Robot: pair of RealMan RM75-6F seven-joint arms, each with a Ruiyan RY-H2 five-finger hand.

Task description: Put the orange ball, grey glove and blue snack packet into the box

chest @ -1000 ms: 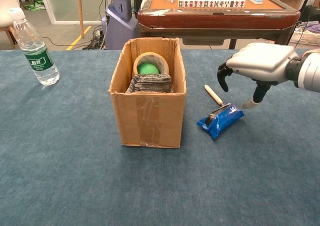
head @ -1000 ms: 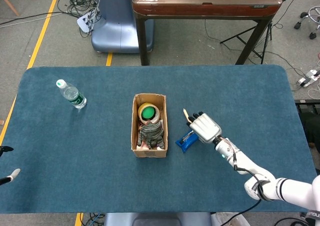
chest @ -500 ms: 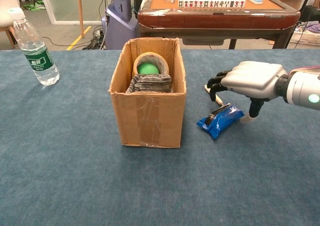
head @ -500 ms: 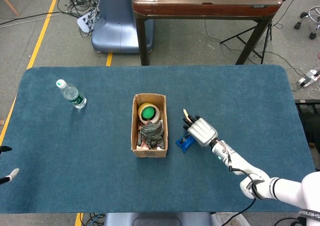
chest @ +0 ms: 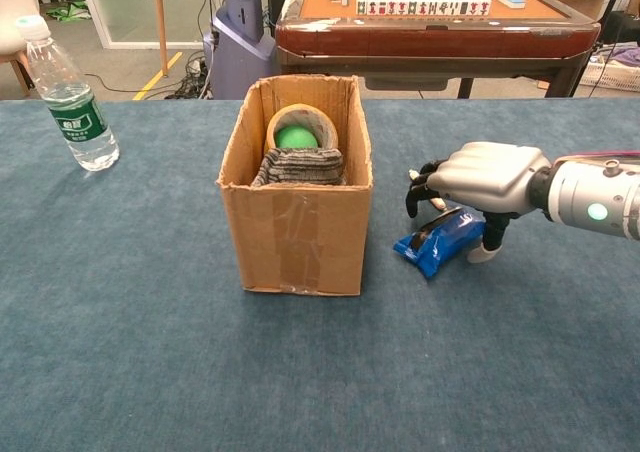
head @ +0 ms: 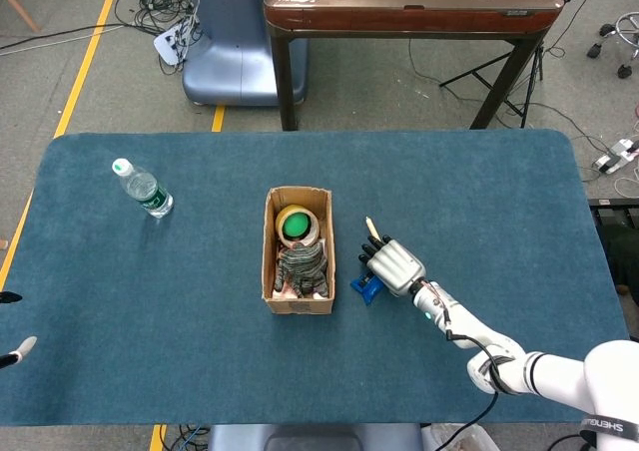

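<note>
My right hand (chest: 485, 179) arches over the blue snack packet (chest: 440, 240) just right of the box (chest: 297, 232), fingers still open on either side of it.

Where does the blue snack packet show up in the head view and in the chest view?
Head view: the blue snack packet lies on the table just right of the cardboard box, partly under the right hand.
Chest view: the blue snack packet sits right of centre, beside the box's lower right corner, below the right hand.
Shared landmark: the cardboard box, immediately left of the packet in both views.
</note>
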